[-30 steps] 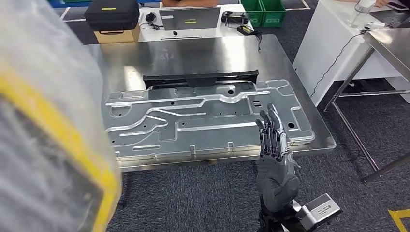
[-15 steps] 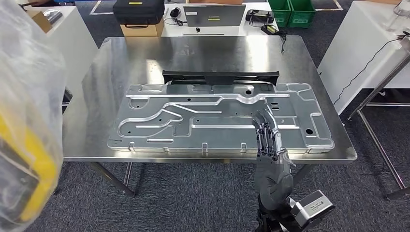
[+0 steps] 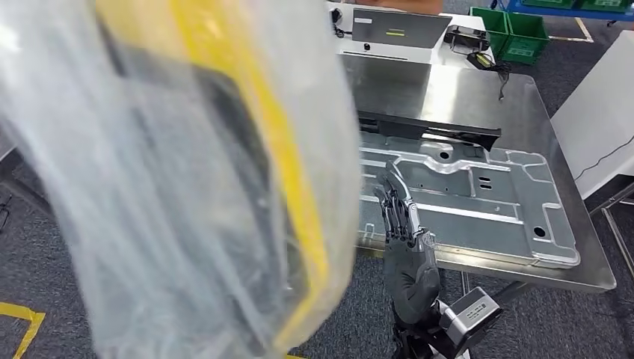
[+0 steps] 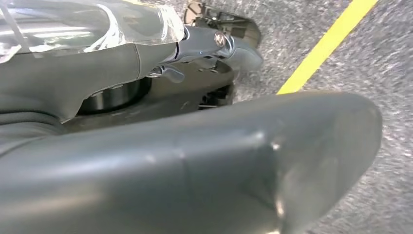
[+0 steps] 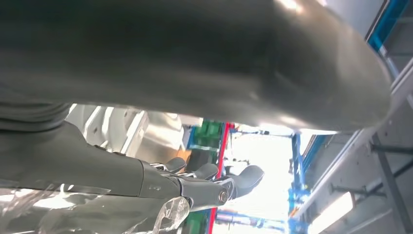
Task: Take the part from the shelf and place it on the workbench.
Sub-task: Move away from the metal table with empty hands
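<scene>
A dark part with a yellow stripe, wrapped in a clear plastic bag (image 3: 187, 172), hangs close to the head camera on the robot's left, short of the steel bench (image 3: 478, 97); the loose film looks slippery and crinkly, the piece inside stiff and probably fairly light, so a grip belongs on the firm body, not the slack wrap. The right hand (image 3: 407, 247) stands upright at the bench's near edge, fingers straight and holding nothing; the left hand (image 4: 214, 41) shows plastic against it, but whether it grips cannot be told; a large pressed metal panel (image 3: 478, 194) covers much of the bench.
</scene>
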You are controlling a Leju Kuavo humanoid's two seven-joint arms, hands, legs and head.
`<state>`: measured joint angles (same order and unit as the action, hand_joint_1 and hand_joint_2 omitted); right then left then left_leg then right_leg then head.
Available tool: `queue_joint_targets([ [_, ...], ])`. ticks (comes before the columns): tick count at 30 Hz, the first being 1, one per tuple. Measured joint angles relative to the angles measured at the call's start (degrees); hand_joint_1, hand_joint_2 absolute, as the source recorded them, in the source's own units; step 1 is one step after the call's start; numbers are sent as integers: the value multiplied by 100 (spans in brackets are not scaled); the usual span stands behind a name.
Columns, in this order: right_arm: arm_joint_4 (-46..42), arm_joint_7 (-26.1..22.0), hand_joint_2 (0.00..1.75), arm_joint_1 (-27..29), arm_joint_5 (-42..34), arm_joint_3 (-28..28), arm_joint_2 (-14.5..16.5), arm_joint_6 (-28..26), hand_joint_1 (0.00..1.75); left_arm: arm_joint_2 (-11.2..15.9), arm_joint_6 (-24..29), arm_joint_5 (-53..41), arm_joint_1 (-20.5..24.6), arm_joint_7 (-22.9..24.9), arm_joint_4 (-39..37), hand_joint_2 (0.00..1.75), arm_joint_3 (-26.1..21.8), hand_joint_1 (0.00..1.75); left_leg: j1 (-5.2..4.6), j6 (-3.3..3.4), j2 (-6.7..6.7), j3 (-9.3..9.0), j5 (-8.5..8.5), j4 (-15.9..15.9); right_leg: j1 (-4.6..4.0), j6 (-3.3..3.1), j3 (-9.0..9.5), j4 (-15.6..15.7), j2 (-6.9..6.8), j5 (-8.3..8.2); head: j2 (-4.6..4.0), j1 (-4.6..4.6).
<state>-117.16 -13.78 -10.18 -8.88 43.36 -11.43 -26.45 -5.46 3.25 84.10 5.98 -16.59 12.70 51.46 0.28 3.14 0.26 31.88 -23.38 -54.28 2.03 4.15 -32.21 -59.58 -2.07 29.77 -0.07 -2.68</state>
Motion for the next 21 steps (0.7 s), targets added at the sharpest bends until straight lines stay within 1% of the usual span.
queue_joint_targets([
  [1,9,4,0,-2,-1,2,0,25,0,-2,5,-35,5,7,0,0,7,0,-11,30,-60,3,1,0,-15,-16,-203,-428,101,208,0,1],
  [2,21,8,0,-1,-1,5,0,49,0,-5,12,-71,9,17,0,0,15,0,-24,52,-124,3,2,-1,-33,-30,-416,-859,148,377,0,1],
  [3,37,13,0,-1,-2,9,0,73,0,-8,24,-99,10,30,0,0,26,0,-38,63,-198,2,3,-1,-53,-43,-574,-1165,167,455,0,1],
  [4,51,15,0,-1,-3,12,0,96,0,-9,39,-120,8,40,0,0,36,0,-50,69,-279,-4,3,-3,-66,-60,-634,-1256,176,416,0,1],
  [5,63,16,0,-2,-5,14,0,112,0,-9,53,-131,6,46,0,0,44,0,-57,71,-362,-12,4,-6,-73,-81,-572,-1095,195,265,0,1],
  [6,73,16,0,-3,-7,16,0,126,0,-8,63,-137,6,50,0,0,51,0,-60,70,-448,-23,3,-11,-75,-105,-408,-729,251,44,0,1],
  [7,81,16,0,-8,-8,17,0,140,0,-10,68,-140,10,51,0,0,56,0,-63,64,-530,-26,1,-17,-74,-132,-211,-294,381,-159,0,1],
  [8,88,17,0,-14,-9,18,0,152,0,-13,74,-143,19,54,0,0,59,0,-70,53,-610,-17,-2,-33,-67,-150,-43,84,501,-298,0,1],
  [9,97,18,0,-21,-12,20,0,167,0,-15,79,-147,28,57,0,0,62,0,-71,31,-678,5,1,-43,-66,-163,65,333,594,-372,0,0],
  [10,105,19,0,-29,-14,21,0,180,0,-18,87,-150,33,60,0,0,64,0,-67,3,-739,34,7,-49,-70,-173,105,439,638,-379,0,-1],
  [11,113,19,0,-38,-16,24,1,196,0,-18,99,-154,31,64,0,0,67,0,-59,-31,-801,61,18,-50,-76,-182,110,465,590,-380,0,-2],
  [13,124,19,0,-60,-17,26,5,224,0,-11,117,-166,17,68,0,0,70,0,-45,-83,-859,95,28,-47,-73,-217,109,479,492,-398,1,0],
  [15,127,19,0,-71,-17,27,9,236,0,-5,125,-174,13,70,0,0,72,0,-48,-100,-860,106,23,-56,-54,-237,112,498,446,-411,2,3],
  [17,127,19,0,-71,-17,27,9,236,0,-5,125,-174,13,70,0,0,72,0,-48,-100,-860,106,23,-56,-54,-237,112,498,446,-411,2,3],
  [19,127,19,0,-73,-17,27,10,239,0,-5,126,-178,12,71,0,0,72,0,-45,-101,-827,107,17,-64,-52,-240,115,501,438,-413,1,4],
  [20,136,19,0,-74,-20,27,14,256,0,-4,157,-243,22,80,0,0,92,0,-40,-140,-649,253,-145,-372,-52,-256,123,503,369,-408,1,-10],
  [21,154,19,0,-75,-26,30,20,282,0,2,191,-323,32,101,0,0,131,0,-24,-193,-467,476,-322,-823,-50,-271,136,506,237,-395,0,-26],
])
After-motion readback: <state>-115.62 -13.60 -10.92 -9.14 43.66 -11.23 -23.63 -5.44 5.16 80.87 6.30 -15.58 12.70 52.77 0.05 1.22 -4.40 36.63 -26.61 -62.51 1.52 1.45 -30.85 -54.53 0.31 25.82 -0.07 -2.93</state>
